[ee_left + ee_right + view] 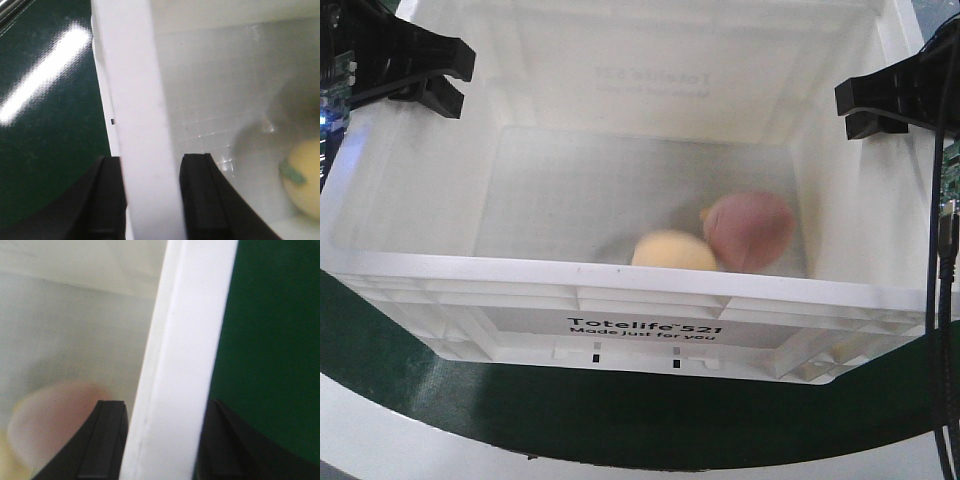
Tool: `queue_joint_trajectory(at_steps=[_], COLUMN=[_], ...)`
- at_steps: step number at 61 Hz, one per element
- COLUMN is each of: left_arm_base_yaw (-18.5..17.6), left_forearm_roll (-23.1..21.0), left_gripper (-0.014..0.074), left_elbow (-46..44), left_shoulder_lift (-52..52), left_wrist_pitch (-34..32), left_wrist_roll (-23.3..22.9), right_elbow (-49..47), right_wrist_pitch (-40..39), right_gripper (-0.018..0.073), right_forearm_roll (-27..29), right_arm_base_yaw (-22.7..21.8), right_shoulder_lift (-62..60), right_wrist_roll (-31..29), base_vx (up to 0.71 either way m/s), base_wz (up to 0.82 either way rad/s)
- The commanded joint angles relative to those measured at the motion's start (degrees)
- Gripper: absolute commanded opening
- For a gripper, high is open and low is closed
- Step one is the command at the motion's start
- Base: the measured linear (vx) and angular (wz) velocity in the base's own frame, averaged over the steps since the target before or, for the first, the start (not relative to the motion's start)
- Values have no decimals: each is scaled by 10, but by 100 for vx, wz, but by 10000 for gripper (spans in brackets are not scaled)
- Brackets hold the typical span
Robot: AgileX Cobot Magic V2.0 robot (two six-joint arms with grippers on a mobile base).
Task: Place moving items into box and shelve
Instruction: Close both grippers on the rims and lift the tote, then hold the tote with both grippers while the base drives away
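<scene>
Lift-ready: left claw (150, 170) clenched on box (620, 282) wall at 9 o'clock, right claw (162, 412) clenched at 3 o'clock, long axis spanning them, arms equally near; pink ball (750, 230), beige ball (672, 250) inside toward 5 o'clock.

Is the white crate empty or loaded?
Loaded: a pinkish-brown ball and a pale yellow ball lie side by side on the crate floor.

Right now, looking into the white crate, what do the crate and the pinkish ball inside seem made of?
White crate: looks like rigid moulded plastic, semi-matte, judging by its ribbed rim and slightly translucent walls. Pinkish ball: probably soft plush fabric, matte with no shine, though blur leaves it open.
</scene>
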Motion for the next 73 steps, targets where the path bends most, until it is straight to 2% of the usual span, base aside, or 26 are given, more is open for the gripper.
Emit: queue_joint_trajectory(at_steps=[1,18,73], left_arm_base_yaw=[-5,-5,-5], left_forearm_roll=[-40,-40,-40], left_gripper=[-4,-4,-4], left_elbow=[-29,-29,-29], left_shoulder_lift=[-32,-31,-31], left_wrist_pitch=[-51,-34,-42], left_wrist_roll=[7,7,8], right_elbow=[-26,-41,-51], right_wrist_pitch=[-61,-63,-47], right_gripper=[-6,-6,-6], right_forearm_roll=[-6,-2,-2], right_arm_base_yaw=[1,1,1], right_shoulder_lift=[-20,-25,-25], right_wrist_roll=[16,18,11], base_vx=[0,0,0], base_wz=[0,0,0])
